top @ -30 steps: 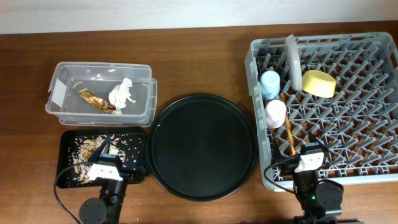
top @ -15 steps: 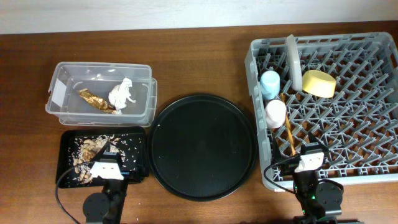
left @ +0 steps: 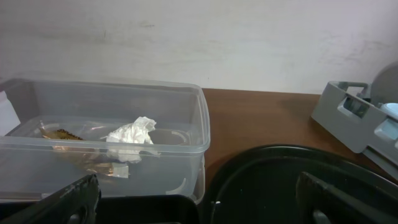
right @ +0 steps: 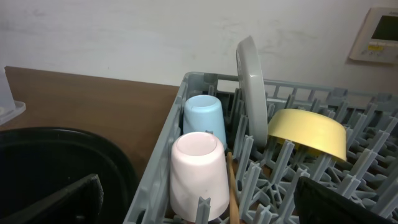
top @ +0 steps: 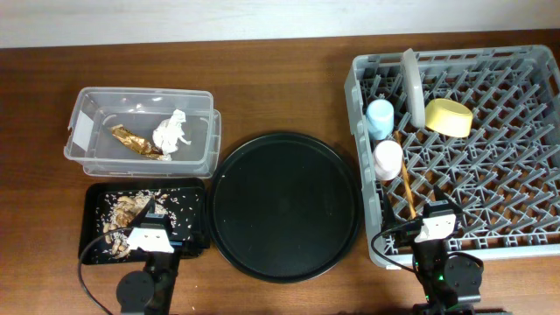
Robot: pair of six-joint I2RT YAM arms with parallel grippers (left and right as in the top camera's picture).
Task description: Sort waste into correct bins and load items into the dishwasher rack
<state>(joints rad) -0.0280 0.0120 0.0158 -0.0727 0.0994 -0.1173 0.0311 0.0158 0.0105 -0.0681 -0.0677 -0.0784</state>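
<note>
Overhead, I see the tissue (top: pixel 173 131) and wrapper (top: pixel 136 141) in the far-left tub (top: pixel 140 94). Scraps (top: pixel 121 214) lie on the near-left tray (top: pixel 194 199). The blue cup (top: pixel 380 116), pink cup (top: pixel 388 157), plate (top: pixel 408 79), bowl (top: pixel 448 116) and chopsticks (top: pixel 407 188) sit in the rack (top: pixel 516 201) at right.
Left wrist: my left gripper (left: pixel 198 196) is spread.
Right wrist: my right gripper (right: pixel 196 190) is spread too.

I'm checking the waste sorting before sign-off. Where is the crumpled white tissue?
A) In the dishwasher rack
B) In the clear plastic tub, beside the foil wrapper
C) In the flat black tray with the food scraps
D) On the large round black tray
B: the overhead view shows the white tissue lying inside the clear tub, right beside the foil wrapper.
</note>
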